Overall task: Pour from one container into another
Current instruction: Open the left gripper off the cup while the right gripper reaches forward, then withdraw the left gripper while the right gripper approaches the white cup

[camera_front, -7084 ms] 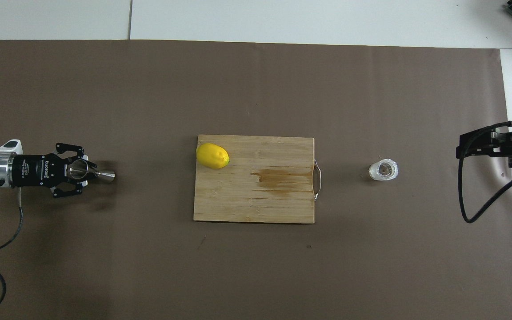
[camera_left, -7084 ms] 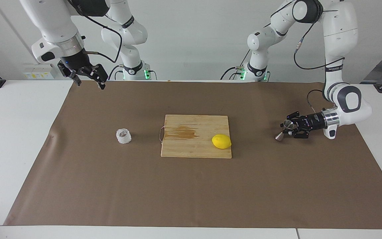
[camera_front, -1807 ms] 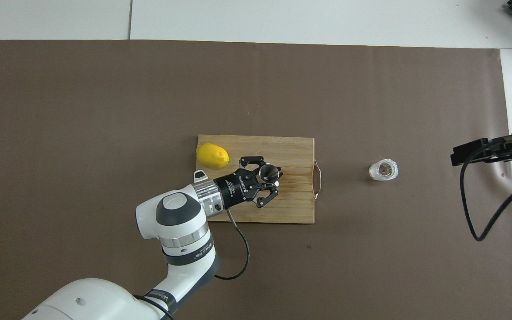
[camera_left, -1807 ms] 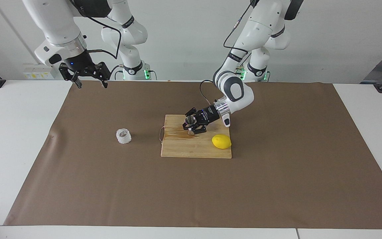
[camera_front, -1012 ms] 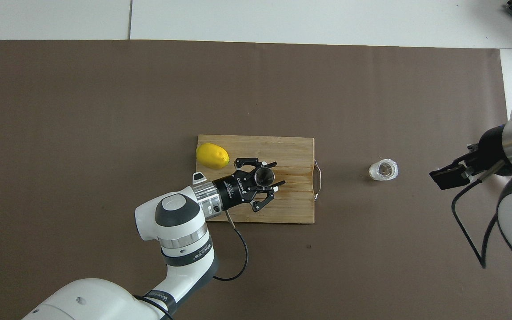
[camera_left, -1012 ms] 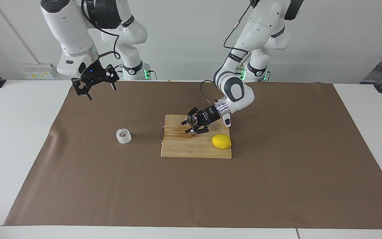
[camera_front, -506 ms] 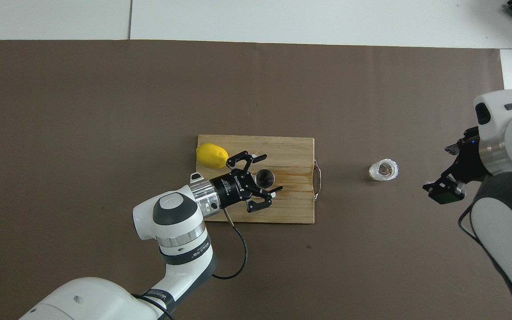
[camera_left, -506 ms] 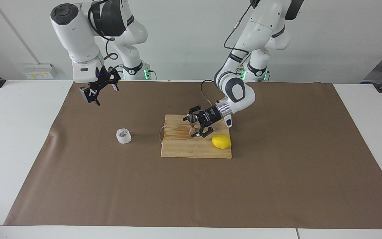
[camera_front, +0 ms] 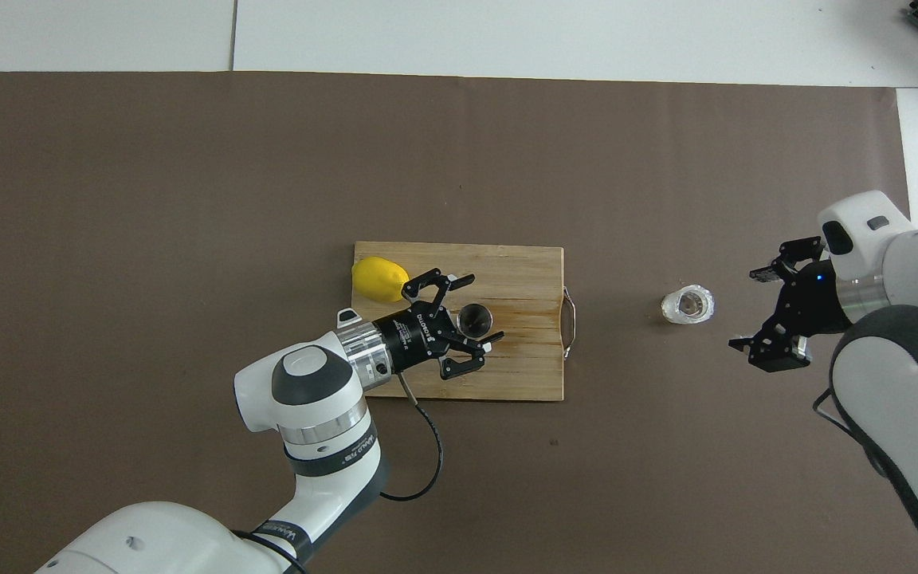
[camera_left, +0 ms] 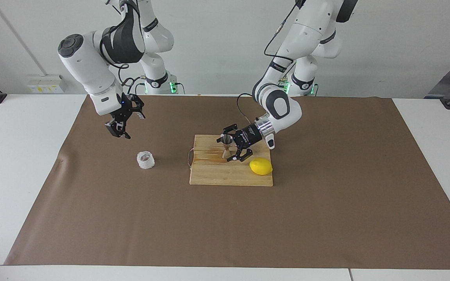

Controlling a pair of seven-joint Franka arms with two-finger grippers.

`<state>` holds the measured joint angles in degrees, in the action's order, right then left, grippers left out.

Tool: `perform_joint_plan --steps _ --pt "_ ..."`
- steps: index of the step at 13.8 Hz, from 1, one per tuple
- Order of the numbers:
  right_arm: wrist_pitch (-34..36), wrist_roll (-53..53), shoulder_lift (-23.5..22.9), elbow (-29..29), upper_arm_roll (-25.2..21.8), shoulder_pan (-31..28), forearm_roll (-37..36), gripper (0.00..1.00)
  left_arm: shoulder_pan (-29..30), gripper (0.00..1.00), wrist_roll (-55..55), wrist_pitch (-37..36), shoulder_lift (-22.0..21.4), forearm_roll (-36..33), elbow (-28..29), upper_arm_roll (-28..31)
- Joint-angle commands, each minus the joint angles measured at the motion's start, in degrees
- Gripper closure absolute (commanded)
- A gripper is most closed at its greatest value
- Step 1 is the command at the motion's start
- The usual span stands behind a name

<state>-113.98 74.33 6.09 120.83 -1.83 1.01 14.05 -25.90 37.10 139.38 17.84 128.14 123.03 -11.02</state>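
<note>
White lettering runs along the black body of the left hand (camera_front: 475, 312), reading like ROBOTIQ, though the letters are barely legible. More print circles the grey band on the left arm's wrist joint (camera_front: 330, 458), too small to make out. Nothing else carries readable text.

I see the steel hourglass jigger (camera_left: 226, 147) upright between my left gripper (camera_left: 233, 143)'s spread fingers, untouched; the crinkly white cup (camera_left: 145, 160) sits upright below and apart from my right gripper (camera_left: 125, 121).
</note>
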Motion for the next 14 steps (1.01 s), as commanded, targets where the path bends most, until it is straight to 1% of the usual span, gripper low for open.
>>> perform_joint_plan --steps 1,3,6,8,10,11,12,14 --pt "-3.26 9.75 -1.42 3.18 0.07 -2.76 4.66 0.00 -0.29 0.00 0.52 0.80 -3.24 0.01 3.70 0.21" --pt "-4.66 15.37 -3.01 4.05 0.07 -4.26 8.34 0.00 -0.12 0.00 0.87 0.71 -5.08 -1.65 5.19 0.22" --pt "-7.39 24.07 -5.02 6.25 0.07 -6.28 13.96 0.00 0.06 0.00 1.31 0.71 -6.06 -3.50 5.73 0.30" --pt "-8.97 29.09 -6.52 6.69 0.07 -7.51 16.97 0.00 1.63 0.00 1.40 0.10 -6.93 -6.31 6.95 0.21" --pt "-9.51 32.17 -7.75 7.05 0.07 -7.51 18.99 0.00 2.52 0.00 3.75 -0.86 -7.73 -9.73 7.40 0.21" --pt "-10.55 34.80 -8.80 7.05 0.16 -7.86 20.30 0.00 2.69 0.00 6.21 -1.39 -7.82 -12.88 7.31 0.39" --pt "-11.34 37.70 -9.68 7.05 0.07 -8.56 21.97 0.00 4.35 0.00 8.76 -2.88 -8.25 -16.22 7.31 0.39" --pt "-11.88 40.18 -10.65 7.05 0.07 -8.83 23.04 0.00 5.77 0.00 12.37 -4.38 -9.31 -20.54 7.31 0.48"
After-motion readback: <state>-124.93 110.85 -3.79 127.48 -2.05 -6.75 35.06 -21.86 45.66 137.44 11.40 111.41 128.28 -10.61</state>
